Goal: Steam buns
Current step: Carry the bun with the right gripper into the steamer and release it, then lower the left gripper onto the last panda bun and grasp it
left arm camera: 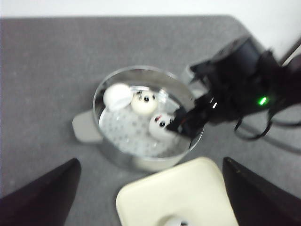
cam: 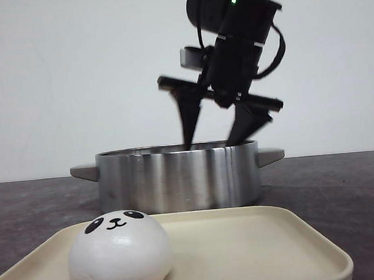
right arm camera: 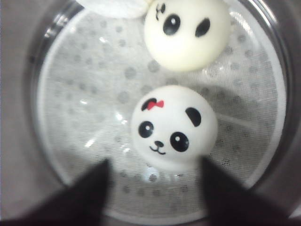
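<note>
One panda-face bun (cam: 118,255) sits on the cream tray (cam: 260,251) at the front; in the left wrist view only its top (left arm camera: 175,221) shows. The steel pot (cam: 177,179) behind it holds three buns: one with a red bow (right arm camera: 173,127), a second (right arm camera: 186,30) beside it, and a third (left arm camera: 117,95) with its face hidden. My right gripper (cam: 211,141) hangs open with its fingertips dipping into the pot (right arm camera: 40,94), the gripper (right arm camera: 154,172) just short of the red-bow bun and holding nothing. My left gripper (left arm camera: 149,165) is open and empty, high above tray (left arm camera: 188,188) and pot (left arm camera: 117,157).
A perforated white steamer insert (right arm camera: 84,94) lines the pot's bottom. The pot has side handles (cam: 84,172). The dark grey tabletop (left arm camera: 56,61) surrounds pot and tray, and a white wall (cam: 71,71) stands behind.
</note>
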Action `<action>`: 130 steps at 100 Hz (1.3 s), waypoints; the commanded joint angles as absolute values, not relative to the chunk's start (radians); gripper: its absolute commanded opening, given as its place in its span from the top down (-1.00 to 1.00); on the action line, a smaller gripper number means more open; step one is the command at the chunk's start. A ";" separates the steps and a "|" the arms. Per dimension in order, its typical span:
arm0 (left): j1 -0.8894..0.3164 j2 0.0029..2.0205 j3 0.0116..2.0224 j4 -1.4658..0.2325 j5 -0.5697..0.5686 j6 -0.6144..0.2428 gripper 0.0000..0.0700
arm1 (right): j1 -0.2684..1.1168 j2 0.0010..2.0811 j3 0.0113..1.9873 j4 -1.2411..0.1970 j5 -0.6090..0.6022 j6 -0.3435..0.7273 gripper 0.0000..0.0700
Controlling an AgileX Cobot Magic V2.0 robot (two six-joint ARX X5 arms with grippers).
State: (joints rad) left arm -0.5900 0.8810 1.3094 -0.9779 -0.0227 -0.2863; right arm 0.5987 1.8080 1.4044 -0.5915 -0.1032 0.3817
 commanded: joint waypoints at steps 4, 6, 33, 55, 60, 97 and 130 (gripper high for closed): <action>-0.610 0.888 1.271 -0.991 0.007 -0.339 -0.66 | 0.606 1.717 1.472 -0.586 -0.104 0.345 0.96; -0.614 0.888 1.257 -0.991 0.017 -0.348 -0.66 | 0.608 1.697 1.479 -0.585 -0.105 0.343 0.96; -0.717 0.901 0.971 -0.878 0.137 -0.464 -0.66 | 0.670 1.364 1.522 -0.541 -0.097 0.340 0.97; -0.818 1.000 0.821 -0.760 0.137 -0.533 -0.66 | 0.698 1.190 1.522 -0.519 -0.019 0.340 0.97; -0.839 1.042 0.819 -0.750 0.136 -0.533 -0.66 | 0.698 1.170 1.522 -0.522 -0.018 0.340 0.97; -0.926 1.328 0.819 -0.575 0.123 -0.559 -0.66 | 0.698 1.149 1.522 -0.556 -0.027 0.362 0.97; -0.926 1.457 0.819 -0.525 0.103 -0.569 -0.67 | 0.698 1.149 1.522 -0.572 -0.026 0.363 0.97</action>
State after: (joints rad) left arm -0.9157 1.4330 0.8074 -0.5289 0.1074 -0.5652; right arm 0.6884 1.1385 1.5093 -0.5762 -0.0257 0.3557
